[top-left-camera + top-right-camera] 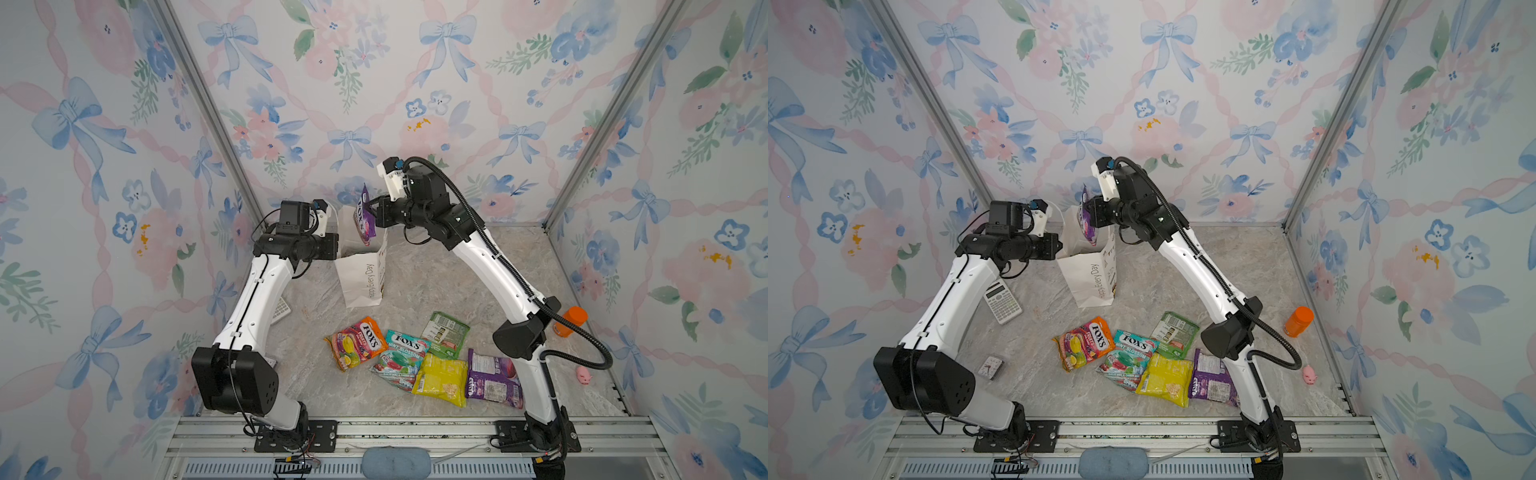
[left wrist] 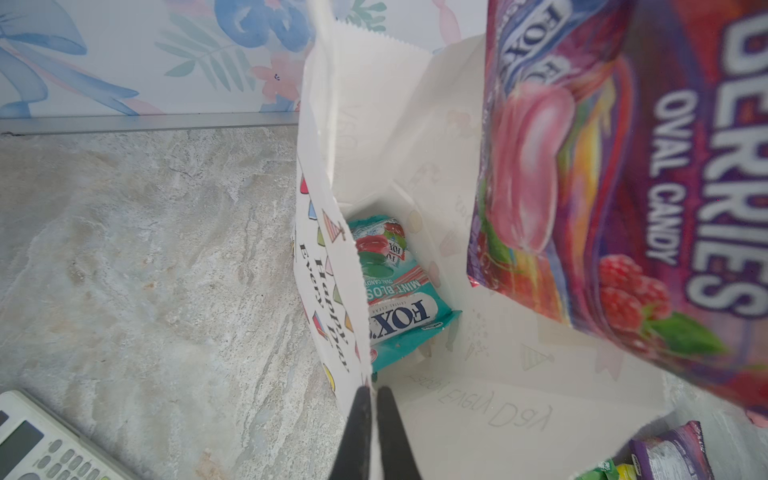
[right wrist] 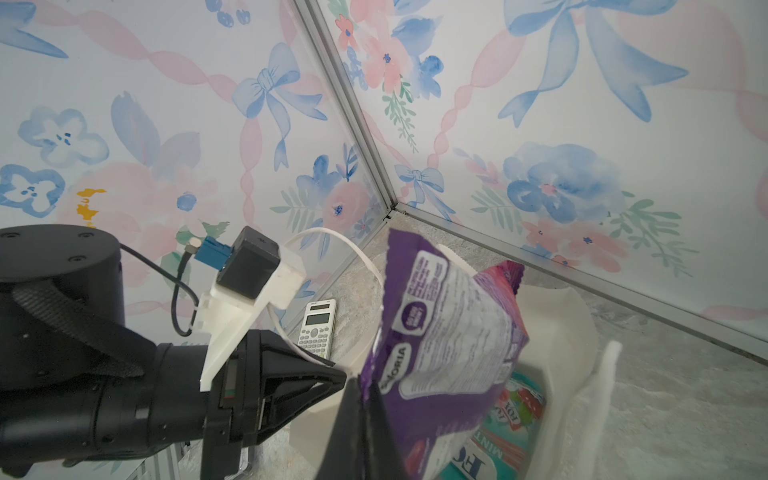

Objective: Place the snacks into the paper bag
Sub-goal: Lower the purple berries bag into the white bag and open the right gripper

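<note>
This is a staged robot test cell rather than a lived-in room. Flower-and-bow wallpaper panels (image 1: 374,83) framed by bare aluminium posts (image 1: 206,104) box in a marble-print table (image 1: 432,282). The left arm (image 1: 257,299) and right arm (image 1: 498,266) are bolted to an aluminium rail (image 1: 415,432) along its front edge.

Top views look down from high in front; wrist views sit close, sharing the bag's (image 2: 415,124) inside.

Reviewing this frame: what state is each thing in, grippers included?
bag: upright, open, rim pinched
left gripper: shut on bag rim
right gripper: shut on held packet
held packet: hanging at bag mouth
teal packet: inside bag, at bottom
yellow packet: flat on table among other loose ones
bottle: capped
</note>
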Robot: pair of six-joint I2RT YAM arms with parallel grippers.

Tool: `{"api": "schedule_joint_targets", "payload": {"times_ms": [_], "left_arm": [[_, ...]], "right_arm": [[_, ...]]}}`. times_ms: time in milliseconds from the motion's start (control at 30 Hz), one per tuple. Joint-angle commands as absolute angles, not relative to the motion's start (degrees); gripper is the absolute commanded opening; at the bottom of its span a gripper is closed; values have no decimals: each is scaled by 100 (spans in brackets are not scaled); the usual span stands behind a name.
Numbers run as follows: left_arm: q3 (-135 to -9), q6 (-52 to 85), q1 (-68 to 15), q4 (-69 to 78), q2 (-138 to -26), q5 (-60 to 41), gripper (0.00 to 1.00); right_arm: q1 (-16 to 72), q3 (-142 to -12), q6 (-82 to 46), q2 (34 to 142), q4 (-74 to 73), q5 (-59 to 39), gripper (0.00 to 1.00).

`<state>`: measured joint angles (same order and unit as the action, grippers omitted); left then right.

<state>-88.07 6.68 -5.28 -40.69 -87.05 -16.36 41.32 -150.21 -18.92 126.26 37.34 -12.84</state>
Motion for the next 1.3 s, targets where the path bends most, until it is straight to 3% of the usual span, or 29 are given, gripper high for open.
{"api": "schedule_joint_targets", "payload": {"times_ms": [0,867,900,1000,1100,1267], "left_arm": [[-8754,615,-517,-4025,-8657,-1701,0],[-8756,617,-482,-4025,-8658,-1758,0],[-8763,615,-487,-4028,-8660,-1759,0],[-8754,616,-481,-4024,-8652,-1745,0],[-8754,616,-475,-4024,-8659,-1749,0],[-8754,620,-471,-4023,-8671,-1749,0]], "right_arm": [[4087,-15271,-1934,12786,3597,-1279,0],[3981,-15287,-1714,13071,3956,-713,0],[3981,-15292,-1729,13083,3946,-716,3],[3981,-15291,-1765,13089,3906,-847,34],[3991,-15289,-1771,13037,3828,-1122,55],[3991,-15138,-1878,12843,3765,-1430,60]]}}
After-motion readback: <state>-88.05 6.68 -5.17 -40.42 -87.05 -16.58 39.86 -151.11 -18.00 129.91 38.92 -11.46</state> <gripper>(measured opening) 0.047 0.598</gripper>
